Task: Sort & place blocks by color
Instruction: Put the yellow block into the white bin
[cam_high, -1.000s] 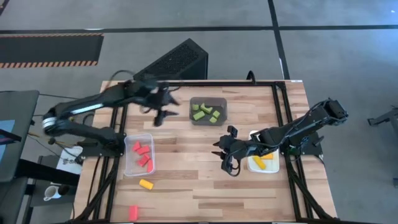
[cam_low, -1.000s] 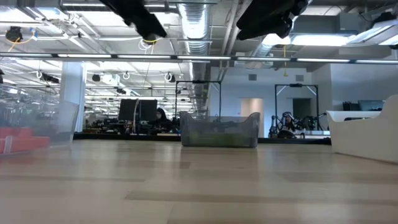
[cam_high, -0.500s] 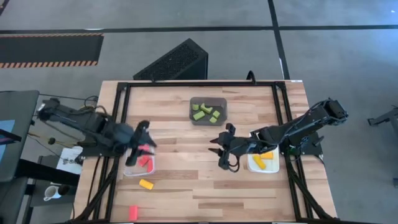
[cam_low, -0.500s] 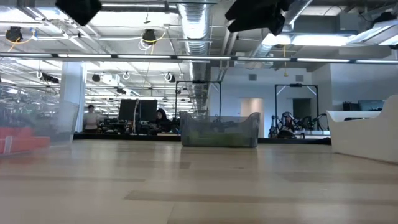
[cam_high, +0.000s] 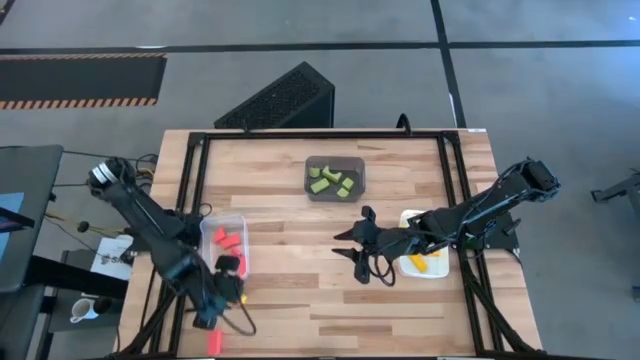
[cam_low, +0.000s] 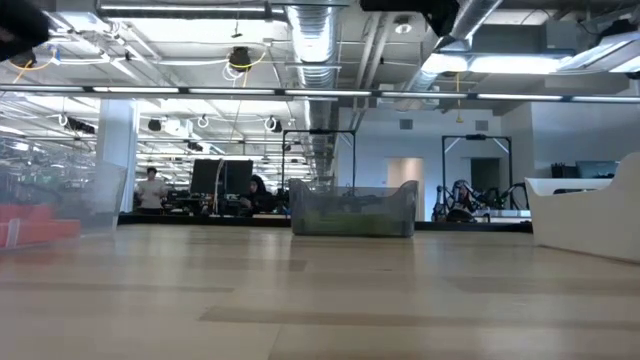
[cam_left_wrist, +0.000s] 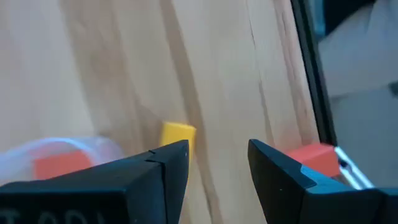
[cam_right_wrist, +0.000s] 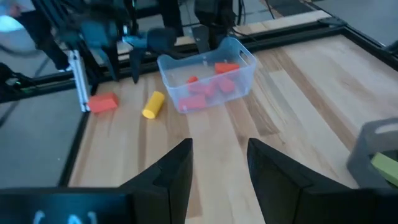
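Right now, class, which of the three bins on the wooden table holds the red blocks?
The clear plastic bin at the table's left side; the dark grey bin holds green blocks, the white bin yellow ones.

Overhead, table-level, two wrist views

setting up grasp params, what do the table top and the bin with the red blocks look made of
Pale wooden table top: looks like butcher-block wood, visible plank seams and grain, matte finish. Clear rectangular bin holding red blocks: probably thin plastic, translucent walls show the blocks through them, slightly frosted with a rounded rim.
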